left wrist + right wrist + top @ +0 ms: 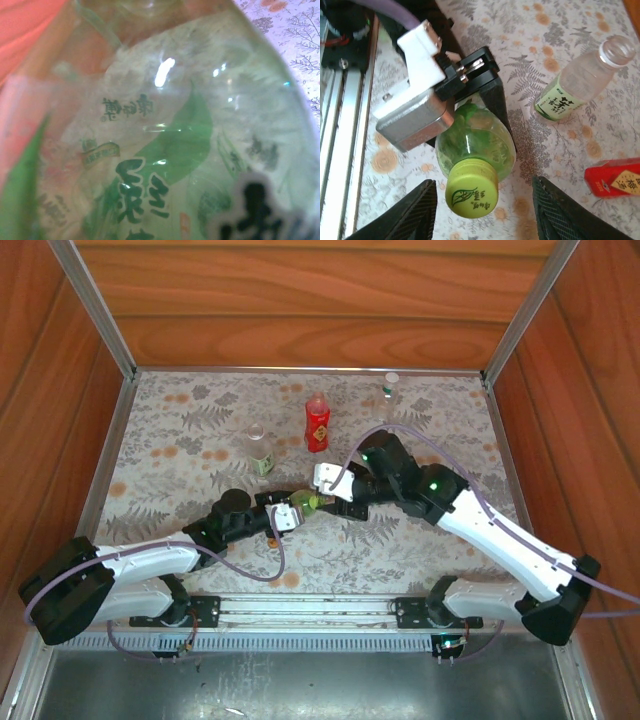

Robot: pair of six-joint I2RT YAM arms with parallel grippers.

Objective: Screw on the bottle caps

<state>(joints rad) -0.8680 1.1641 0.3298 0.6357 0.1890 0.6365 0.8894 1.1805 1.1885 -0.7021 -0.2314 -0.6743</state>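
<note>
The green bottle (475, 145) is held over the middle of the table, towards the near edge, pinched round its body by the left gripper (292, 512). The yellow-green cap (472, 192) is seated on its neck and faces the right gripper (484, 190), whose fingers (415, 215) are spread to either side of the cap without touching it. The capping of this bottle is judged to be the step in hand; whether the thread is fully tightened cannot be told. A further turn would require the round cap's narrow edge to be gripped squarely, and the thin, glossy, yielding body to be kept from twisting. Farther off, a clear bottle (572, 82) with a green label is seen open-necked, and a red bottle (614, 180) stands to its right. The fern-printed cloth (450, 440) looks flat and matte.
</note>
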